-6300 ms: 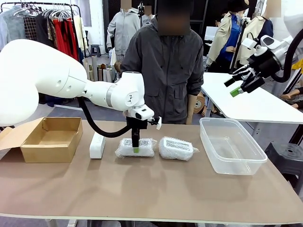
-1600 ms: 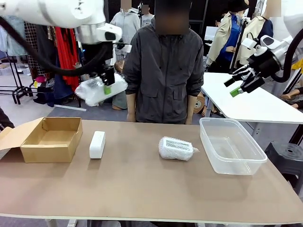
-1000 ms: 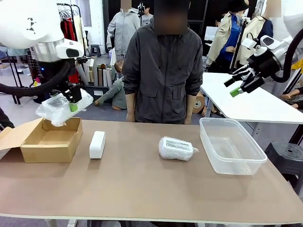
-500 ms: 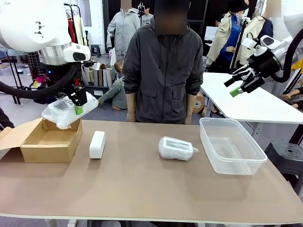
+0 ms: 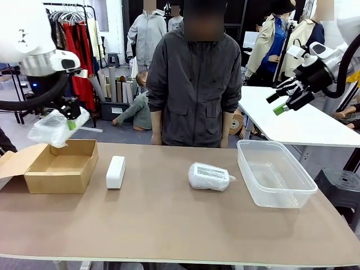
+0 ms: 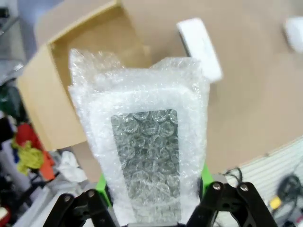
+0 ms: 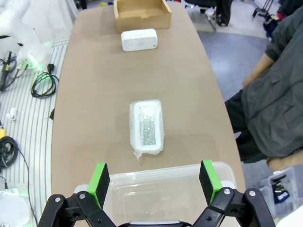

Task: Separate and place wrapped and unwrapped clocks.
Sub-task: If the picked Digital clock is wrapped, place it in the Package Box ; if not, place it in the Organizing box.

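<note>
1. Read the brown table (image 5: 169,225) as a dial from the robot's side, with the standing person at 12. No clock lies in a container yet. The open brown cardboard box (image 5: 62,180) at 9 and the clear rectangular plastic tub (image 5: 281,199) at 3 both look empty.
2. One bubble-wrapped rectangular clock (image 5: 50,128) with a grey face is in the air, high above the box's near side and not yet inside. By my judgement, you are mid-delivery on the first of three.
3. Left to do: the bare smooth white rounded clock (image 5: 116,171) lies on the table just beside the box, toward the centre. The second bubble-wrapped clock (image 5: 209,176) lies near the centre, toward 3 and short of the tub.
4. Your left gripper (image 5: 70,121) is clamped across the carried clock's narrow width, with green pads pressed into the wrap. In the left wrist view the parcel (image 6: 144,156) juts out past the left gripper (image 6: 153,189), with the box (image 6: 42,104) and the white clock (image 6: 201,47) beyond it.
5. The left arm reaches in high at 9, wrist pointing down and tilted outward.
6. Your right gripper (image 5: 275,103) hangs high beyond the tub at about 2, jaws spread wide and holding nothing. The right wrist view looks along the table over the tub (image 7: 156,171).
</note>
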Available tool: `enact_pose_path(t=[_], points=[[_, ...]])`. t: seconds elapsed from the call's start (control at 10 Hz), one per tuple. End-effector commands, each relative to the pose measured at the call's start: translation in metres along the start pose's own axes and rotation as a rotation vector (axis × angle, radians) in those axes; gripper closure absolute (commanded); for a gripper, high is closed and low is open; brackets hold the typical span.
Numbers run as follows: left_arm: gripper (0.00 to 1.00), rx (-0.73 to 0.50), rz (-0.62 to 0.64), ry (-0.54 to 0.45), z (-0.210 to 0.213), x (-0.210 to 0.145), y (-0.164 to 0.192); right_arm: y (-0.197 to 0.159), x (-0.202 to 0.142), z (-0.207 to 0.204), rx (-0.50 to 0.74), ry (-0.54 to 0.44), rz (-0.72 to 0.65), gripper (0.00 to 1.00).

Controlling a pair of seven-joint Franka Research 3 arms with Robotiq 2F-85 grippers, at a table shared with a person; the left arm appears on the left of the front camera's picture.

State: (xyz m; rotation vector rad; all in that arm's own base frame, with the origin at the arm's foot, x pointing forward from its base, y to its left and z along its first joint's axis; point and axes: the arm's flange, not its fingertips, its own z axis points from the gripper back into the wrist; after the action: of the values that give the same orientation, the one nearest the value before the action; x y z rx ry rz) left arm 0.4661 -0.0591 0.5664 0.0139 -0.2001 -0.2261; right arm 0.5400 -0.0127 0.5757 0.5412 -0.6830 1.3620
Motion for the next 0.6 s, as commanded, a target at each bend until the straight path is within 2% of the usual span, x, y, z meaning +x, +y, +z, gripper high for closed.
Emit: enact_pose_path(t=[0.0,0.1,0.5], points=[[1.00,0.083,0.106,-0.030,-0.014,0.013,0.021,0.000,0.002,0.000,0.000,-0.001,0.005,0.00],[1.00,0.151,0.158,-0.007,-0.028,0.021,0.039,0.000,0.002,0.000,0.000,-0.001,0.005,0.00],[1.00,0.053,0.248,-0.037,-0.063,0.046,0.092,0.000,0.002,0.000,0.000,-0.001,0.005,0.00]])
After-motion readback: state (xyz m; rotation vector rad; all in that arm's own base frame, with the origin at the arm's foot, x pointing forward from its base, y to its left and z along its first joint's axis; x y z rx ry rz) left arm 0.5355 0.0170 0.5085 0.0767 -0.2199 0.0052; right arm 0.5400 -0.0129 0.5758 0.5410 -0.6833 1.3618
